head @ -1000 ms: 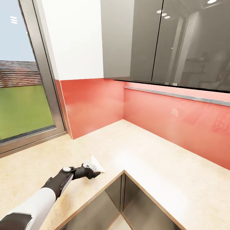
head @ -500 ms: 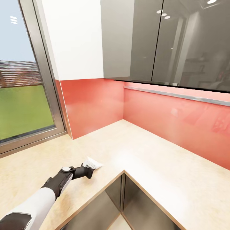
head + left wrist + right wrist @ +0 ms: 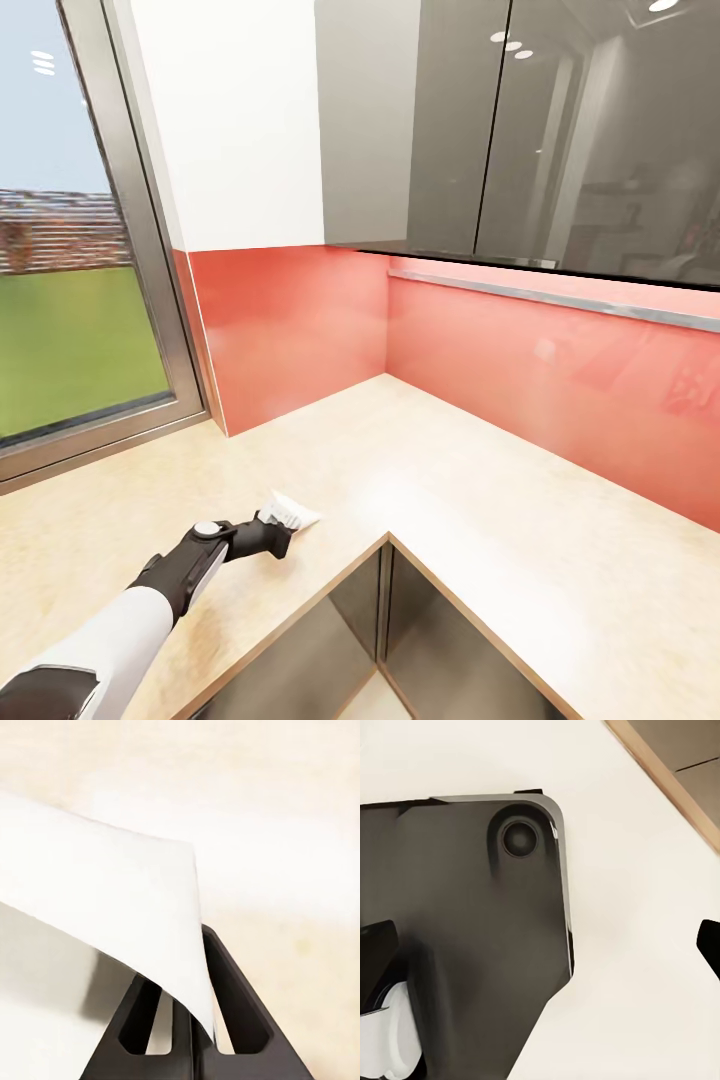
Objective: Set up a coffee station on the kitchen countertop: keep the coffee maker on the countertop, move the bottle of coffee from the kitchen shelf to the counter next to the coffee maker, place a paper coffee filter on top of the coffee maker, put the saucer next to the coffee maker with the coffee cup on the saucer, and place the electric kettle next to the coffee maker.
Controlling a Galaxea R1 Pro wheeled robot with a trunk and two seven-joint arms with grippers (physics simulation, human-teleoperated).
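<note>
We stood in a home kitchen: an L-shaped beige countertop (image 3: 470, 470), red glossy backsplash (image 3: 300, 320), grey wall cabinets (image 3: 480, 120), and a window (image 3: 70, 300) onto grass.

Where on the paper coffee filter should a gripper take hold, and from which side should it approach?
Pinch the paper coffee filter at its thin edge, coming in level over the countertop from the robot's side, as the left gripper does: a flat sheet offers only its edge.

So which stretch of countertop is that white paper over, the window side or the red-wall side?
The window-side stretch: the left tool holds the paper filter just before the corner, away from the red-wall stretch.
</note>
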